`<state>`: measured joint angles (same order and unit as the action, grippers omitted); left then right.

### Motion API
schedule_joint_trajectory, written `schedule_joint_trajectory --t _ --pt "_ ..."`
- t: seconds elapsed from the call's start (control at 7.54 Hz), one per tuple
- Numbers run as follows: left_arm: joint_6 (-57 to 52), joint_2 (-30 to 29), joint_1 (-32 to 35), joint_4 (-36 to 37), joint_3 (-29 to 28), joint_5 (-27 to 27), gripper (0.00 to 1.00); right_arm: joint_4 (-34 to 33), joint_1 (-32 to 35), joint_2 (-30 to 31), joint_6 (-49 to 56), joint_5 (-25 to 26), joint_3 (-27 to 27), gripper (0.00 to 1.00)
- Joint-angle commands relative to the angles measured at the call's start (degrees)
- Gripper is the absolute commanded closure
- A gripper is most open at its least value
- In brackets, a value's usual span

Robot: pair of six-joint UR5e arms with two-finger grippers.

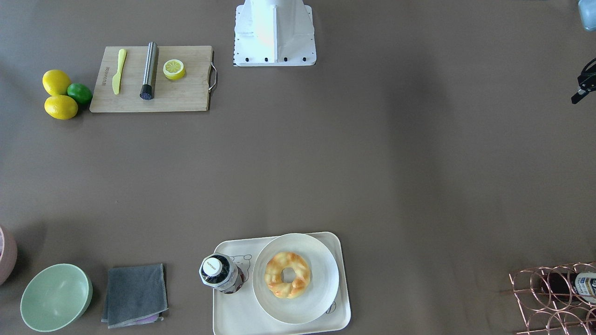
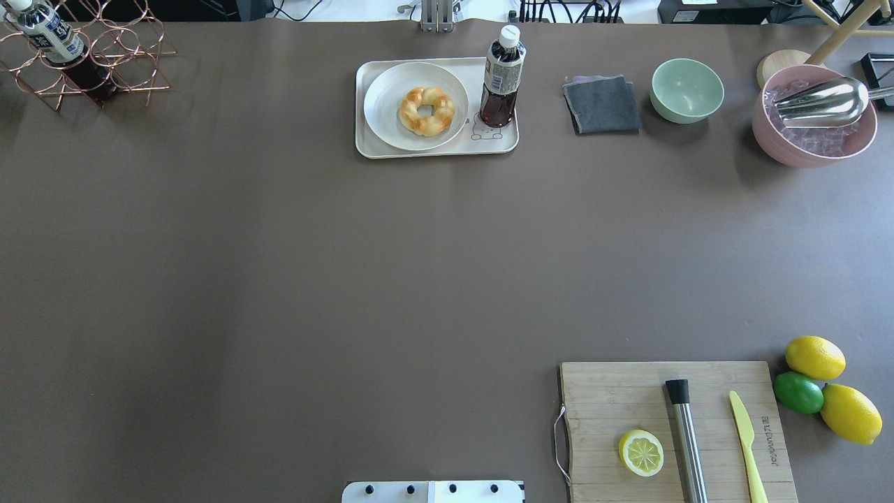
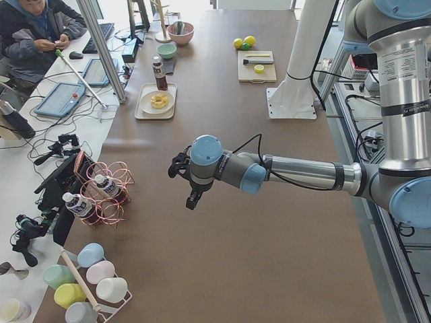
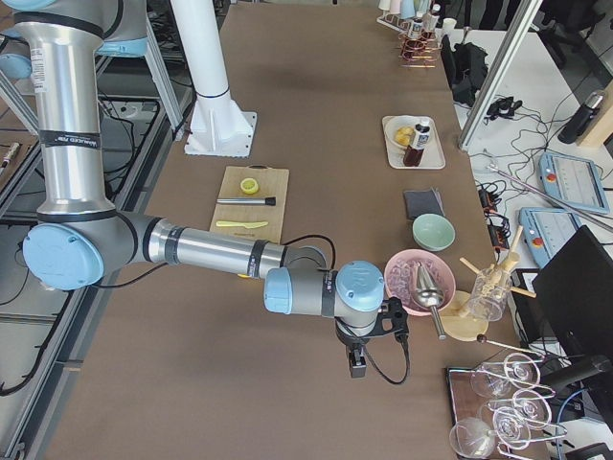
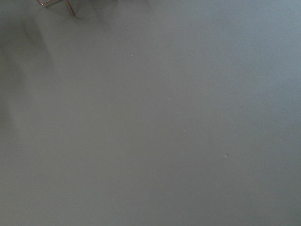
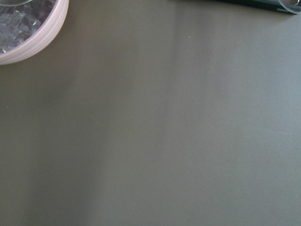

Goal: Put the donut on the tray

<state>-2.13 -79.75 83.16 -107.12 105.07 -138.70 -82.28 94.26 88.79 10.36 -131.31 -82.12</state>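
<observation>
The golden braided donut [image 1: 287,274] lies on a round white plate [image 1: 321,260], and the plate sits on the cream-white tray [image 1: 233,316] at the far middle of the table. The donut also shows in the overhead view [image 2: 426,110]. A dark drink bottle [image 1: 219,272] stands on the same tray beside the plate. My left gripper [image 3: 192,202] hangs over bare table near the copper rack, far from the tray, and I cannot tell its state. My right gripper [image 4: 356,366] hangs beside the pink bowl, and I cannot tell its state.
A wooden cutting board [image 2: 614,391] holds a lemon half [image 2: 641,453], a steel muddler and a yellow knife. Two lemons and a lime [image 2: 798,392] lie beside it. A grey cloth [image 2: 602,105], green bowl [image 2: 686,89], pink ice bowl [image 2: 814,119] and copper bottle rack [image 2: 91,56] line the far edge.
</observation>
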Motion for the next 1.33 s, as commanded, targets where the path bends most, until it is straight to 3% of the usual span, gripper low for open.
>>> schedule_joint_trajectory --t 0.0,1.19 --pt "0.46 0.03 -0.11 -0.19 0.41 2.89 0.02 -0.69 -0.39 -1.07 0.02 0.35 0.03 0.00" --pt "0.37 -0.06 0.16 -0.63 0.84 2.20 0.02 -1.31 1.01 -1.17 0.02 -0.26 -0.58 0.00"
